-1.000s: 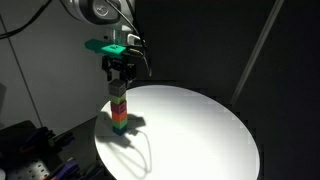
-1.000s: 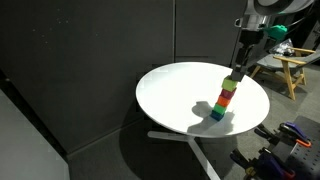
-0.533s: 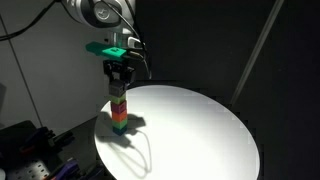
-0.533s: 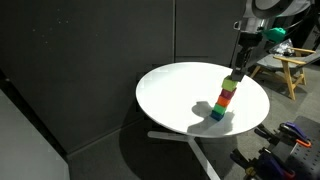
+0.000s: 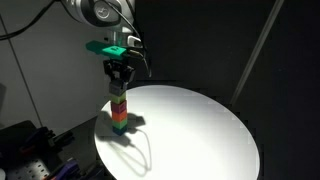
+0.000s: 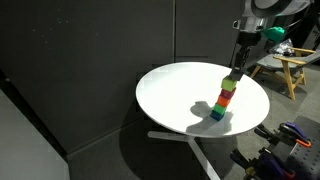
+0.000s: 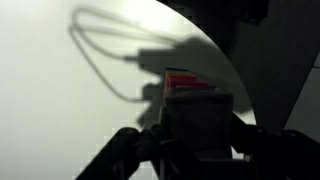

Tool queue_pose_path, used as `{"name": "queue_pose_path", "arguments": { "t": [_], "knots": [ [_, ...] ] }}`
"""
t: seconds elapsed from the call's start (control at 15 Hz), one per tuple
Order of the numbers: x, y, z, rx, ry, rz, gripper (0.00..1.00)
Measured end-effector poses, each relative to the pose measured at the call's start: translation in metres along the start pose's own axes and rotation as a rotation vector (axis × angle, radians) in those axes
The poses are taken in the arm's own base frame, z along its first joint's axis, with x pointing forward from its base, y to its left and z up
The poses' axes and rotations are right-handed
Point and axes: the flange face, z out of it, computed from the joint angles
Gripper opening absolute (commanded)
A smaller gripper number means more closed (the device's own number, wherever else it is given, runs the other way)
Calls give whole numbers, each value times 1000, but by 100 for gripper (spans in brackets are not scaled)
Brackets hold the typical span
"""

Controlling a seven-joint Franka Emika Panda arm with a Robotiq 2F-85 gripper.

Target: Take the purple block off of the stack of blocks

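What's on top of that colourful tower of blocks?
The end effector sits at the top of the stack of blocks. The wrist view shows the purple block between its jaws. In the second exterior view the end effector covers that block.

Exteriors oblique, wrist close, stack point(image 5: 119, 113) shared

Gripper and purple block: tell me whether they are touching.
They are touching. In the wrist view the gripper straddles the purple block, and its jaws have closed on it.
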Motion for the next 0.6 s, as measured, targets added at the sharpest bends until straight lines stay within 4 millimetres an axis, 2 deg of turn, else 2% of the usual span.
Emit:
{"name": "queue_pose_path", "arguments": {
  "t": [0.33,0.6],
  "knots": [
    [1,-3,-16,-7,24,15,29],
    [-4,5,-32,-11,35,77,29]
  ]
}}
